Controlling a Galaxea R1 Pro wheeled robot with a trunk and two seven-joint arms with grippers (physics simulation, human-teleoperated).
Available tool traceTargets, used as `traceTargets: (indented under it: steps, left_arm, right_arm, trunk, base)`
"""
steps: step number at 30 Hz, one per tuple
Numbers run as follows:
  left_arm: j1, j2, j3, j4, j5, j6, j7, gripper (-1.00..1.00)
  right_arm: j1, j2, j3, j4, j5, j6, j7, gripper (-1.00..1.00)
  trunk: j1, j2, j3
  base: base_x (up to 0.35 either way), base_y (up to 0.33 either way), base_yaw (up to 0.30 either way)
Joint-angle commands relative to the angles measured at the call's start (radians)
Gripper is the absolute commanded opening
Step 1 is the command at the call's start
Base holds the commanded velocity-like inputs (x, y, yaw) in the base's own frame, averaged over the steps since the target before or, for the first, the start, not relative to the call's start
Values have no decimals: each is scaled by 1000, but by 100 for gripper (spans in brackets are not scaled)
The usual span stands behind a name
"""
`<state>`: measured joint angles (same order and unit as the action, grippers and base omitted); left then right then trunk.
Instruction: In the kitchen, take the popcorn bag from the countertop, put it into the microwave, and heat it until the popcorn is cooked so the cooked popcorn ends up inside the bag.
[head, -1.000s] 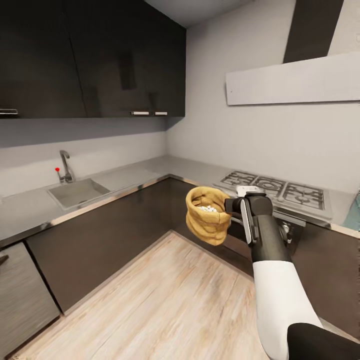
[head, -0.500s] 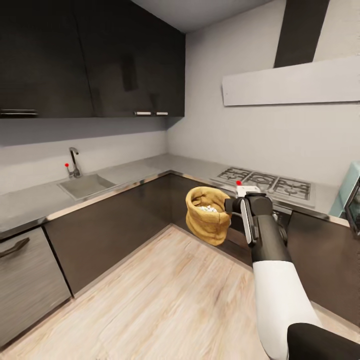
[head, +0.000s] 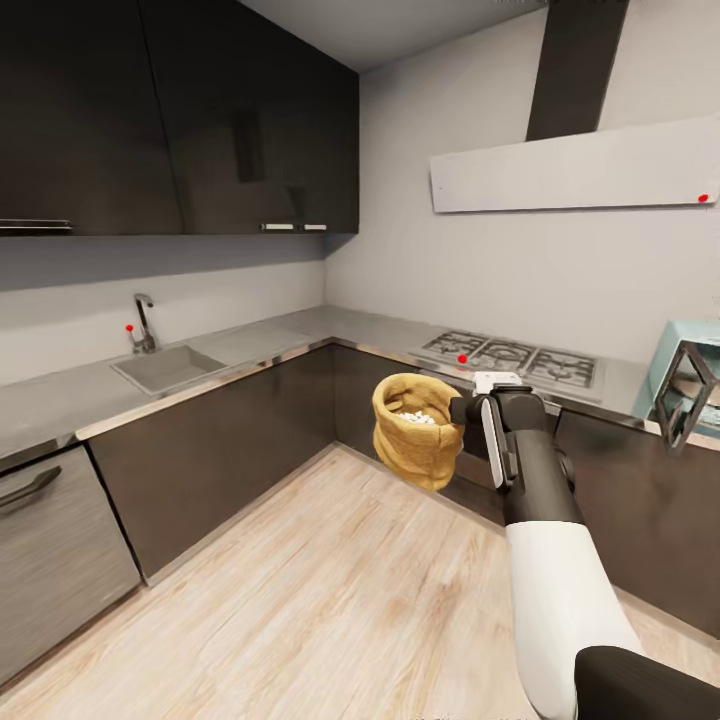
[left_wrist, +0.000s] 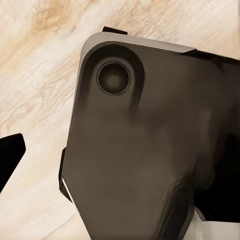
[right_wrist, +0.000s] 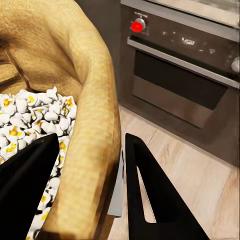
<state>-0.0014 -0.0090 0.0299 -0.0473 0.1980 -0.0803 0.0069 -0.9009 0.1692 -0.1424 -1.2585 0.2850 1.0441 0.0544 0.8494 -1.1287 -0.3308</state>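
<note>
— Fingers of the right gripper are pinching what?
— They are clamping the rolled rim of the tan-yellow crumpled cloth popcorn bag, one black wedge inside, one outside; the sack is hanging upright above the pale wood-plank floor, white and yellow popped kernels showing within.
— And the left gripper?
— Cannot tell; a smooth dark rounded housing is blocking its camera.
— Surroundings?
— Pale mint-white microwave is sitting on the smooth grey steel-like countertop, door ajar
</note>
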Motion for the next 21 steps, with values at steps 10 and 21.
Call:
traceTargets:
  steps: [10, 21]
  left_arm:
    - [0, 0, 2, 0, 5, -3, 1, 100]
    - [0, 0, 2, 0, 5, -3, 1, 100]
  right_arm:
    - [-1, 1, -2, 2, 4, 3, 2, -100]
    - [-1, -2, -4, 39, 2, 3, 0, -100]
  trunk:
    - [0, -1, -1]
    - [0, -1, -1]
  base:
    - [0, 0, -244]
    - [0, 0, -245]
